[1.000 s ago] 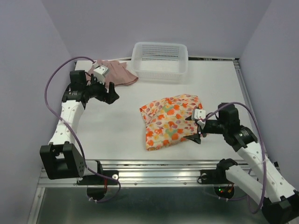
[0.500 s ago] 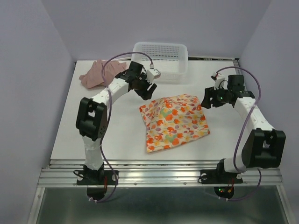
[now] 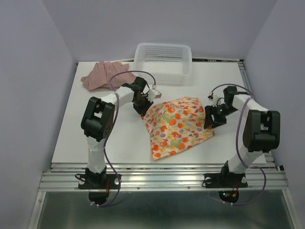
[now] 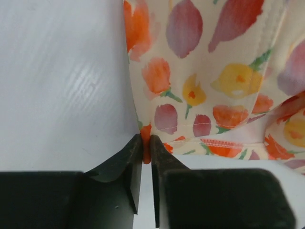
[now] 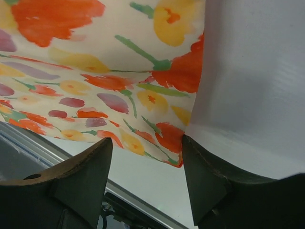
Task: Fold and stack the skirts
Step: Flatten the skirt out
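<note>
The cream skirt with the orange, red and yellow print lies spread flat in the middle of the table. My left gripper is at its far left corner. In the left wrist view that gripper is shut on an orange bit of the printed skirt's hem. At the skirt's right edge sits my right gripper. The right wrist view shows it open, with the skirt's corner between the jaws and touching the right finger. The pink skirt lies crumpled at the back left.
A white mesh basket stands at the back centre, just beyond the left wrist. The table's right rail runs close behind the right arm. The metal front edge lies below the printed skirt.
Both arms have swung in onto the printed skirt. The left jaws have closed on its far left corner. The right gripper has dropped to the right edge and narrowed a little.
</note>
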{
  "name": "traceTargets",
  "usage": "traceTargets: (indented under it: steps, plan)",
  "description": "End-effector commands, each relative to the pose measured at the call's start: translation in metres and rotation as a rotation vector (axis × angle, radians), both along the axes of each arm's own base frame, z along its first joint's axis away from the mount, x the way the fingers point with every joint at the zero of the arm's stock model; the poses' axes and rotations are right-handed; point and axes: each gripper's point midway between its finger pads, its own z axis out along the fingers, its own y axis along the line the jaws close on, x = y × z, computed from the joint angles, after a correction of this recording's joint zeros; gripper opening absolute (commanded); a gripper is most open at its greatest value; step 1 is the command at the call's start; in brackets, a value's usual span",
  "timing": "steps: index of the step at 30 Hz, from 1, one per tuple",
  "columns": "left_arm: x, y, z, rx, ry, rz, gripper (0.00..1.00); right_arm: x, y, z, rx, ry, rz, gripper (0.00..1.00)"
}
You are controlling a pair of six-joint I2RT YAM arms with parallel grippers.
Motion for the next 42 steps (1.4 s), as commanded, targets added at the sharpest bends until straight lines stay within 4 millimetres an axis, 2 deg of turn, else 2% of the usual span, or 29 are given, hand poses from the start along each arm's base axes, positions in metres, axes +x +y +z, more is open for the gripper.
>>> traceTargets:
  steps: [1, 3, 6, 7, 9, 10, 11, 12, 13, 15, 16, 18, 19, 21, 22, 24, 25, 29, 32, 33, 34, 37, 38, 40, 41, 42]
  plan:
    - [-0.037, 0.021, 0.004, 0.044, 0.045, -0.034, 0.15, -0.012, 0.003, -0.001, 0.017, 0.081, 0.034, 0.66]
    - [-0.05, 0.035, -0.002, 0.064, 0.071, -0.008, 0.0, -0.012, -0.002, -0.007, -0.009, 0.09, 0.036, 0.66]
    - [-0.066, 0.057, -0.004, 0.094, 0.092, 0.008, 0.0, -0.011, -0.006, -0.01, -0.033, 0.084, 0.038, 0.66]
    - [-0.08, 0.07, -0.001, 0.122, 0.104, 0.005, 0.0, -0.012, -0.006, -0.011, -0.036, 0.087, 0.04, 0.66]
    - [-0.095, 0.081, 0.009, 0.143, 0.077, -0.048, 0.0, -0.009, -0.008, -0.011, -0.049, 0.073, 0.037, 0.66]
    - [-0.103, 0.083, 0.015, 0.139, 0.09, -0.064, 0.07, -0.007, -0.008, -0.01, -0.048, 0.069, 0.028, 0.65]
    - [-0.105, 0.082, 0.022, 0.119, 0.089, -0.073, 0.23, -0.005, -0.007, -0.009, -0.044, 0.071, 0.02, 0.65]
    - [-0.103, 0.081, 0.037, 0.088, 0.049, -0.085, 0.49, -0.003, -0.006, -0.007, -0.036, 0.07, 0.012, 0.65]
    - [-0.093, 0.075, 0.054, 0.04, 0.002, -0.082, 0.57, 0.0, -0.005, -0.003, -0.029, 0.069, 0.001, 0.65]
    - [-0.072, 0.067, 0.087, -0.02, -0.115, -0.068, 0.65, 0.0, 0.003, 0.002, 0.018, 0.084, -0.013, 0.65]
    - [-0.048, 0.057, 0.113, -0.069, -0.218, -0.063, 0.73, 0.0, 0.007, 0.004, 0.039, 0.096, -0.033, 0.65]
    - [-0.024, 0.048, 0.138, -0.119, -0.306, -0.027, 0.82, 0.001, 0.022, 0.008, 0.135, 0.121, -0.061, 0.65]
    - [-0.006, 0.039, 0.161, -0.159, -0.376, -0.03, 0.83, 0.007, 0.028, 0.01, 0.17, 0.111, -0.078, 0.65]
    - [0.014, 0.031, 0.169, -0.192, -0.388, 0.009, 0.83, 0.013, 0.041, 0.011, 0.252, 0.141, -0.149, 0.64]
    - [0.028, 0.023, 0.187, -0.252, -0.417, 0.056, 0.83, 0.016, 0.043, 0.007, 0.266, 0.147, -0.176, 0.63]
    - [0.046, 0.026, 0.19, -0.311, -0.405, 0.123, 0.83, 0.026, 0.047, -0.003, 0.297, 0.158, -0.258, 0.59]
    - [0.056, 0.022, 0.2, -0.367, -0.411, 0.166, 0.83, 0.028, 0.048, -0.011, 0.298, 0.175, -0.278, 0.57]
    - [0.078, 0.015, 0.208, -0.433, -0.417, 0.211, 0.83, 0.04, 0.048, -0.029, 0.299, 0.18, -0.343, 0.52]
    - [0.084, 0.006, 0.202, -0.459, -0.392, 0.205, 0.83, 0.056, 0.046, -0.025, 0.3, 0.108, -0.321, 0.31]
    - [0.087, 0.006, 0.196, -0.46, -0.378, 0.214, 0.83, 0.062, 0.045, -0.02, 0.303, 0.081, -0.302, 0.13]
    - [0.088, 0.004, 0.195, -0.468, -0.376, 0.217, 0.83, 0.075, 0.042, -0.004, 0.289, 0.007, -0.258, 0.03]
    - [0.086, 0.002, 0.194, -0.49, -0.372, 0.223, 0.83, 0.093, 0.031, 0.029, 0.228, -0.121, -0.18, 0.01]
    - [0.085, 0.002, 0.193, -0.493, -0.375, 0.224, 0.83, 0.114, 0.023, 0.056, 0.203, -0.229, -0.138, 0.01]
    - [0.079, 0.004, 0.195, -0.504, -0.381, 0.235, 0.83, 0.127, 0.02, 0.092, 0.189, -0.324, -0.083, 0.01]
    - [0.078, 0.004, 0.198, -0.515, -0.393, 0.233, 0.83, 0.137, 0.02, 0.123, 0.188, -0.392, -0.048, 0.01]
    - [0.076, 0.006, 0.2, -0.522, -0.396, 0.235, 0.83, 0.141, 0.021, 0.139, 0.193, -0.429, -0.025, 0.01]
